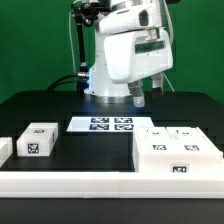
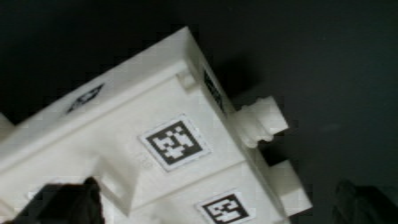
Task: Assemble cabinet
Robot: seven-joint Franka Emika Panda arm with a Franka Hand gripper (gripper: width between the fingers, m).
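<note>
Wrist view: cabinet (image 2: 169, 130) tags close up; exterior view alone, marker board (image 1: 108, 124).

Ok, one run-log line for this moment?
end effector: open, raised, empty | cabinet: on table, untouched, exterior view's right | small white block: loose, exterior view's left | marker board: centre rear

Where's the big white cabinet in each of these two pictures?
Exterior view: the cabinet lies low on the exterior view's right, on the black table.
Wrist view: the cabinet fills the picture's lower left, slanting across it.
Shared landmark: the black-and-white square tags on its face.
</note>
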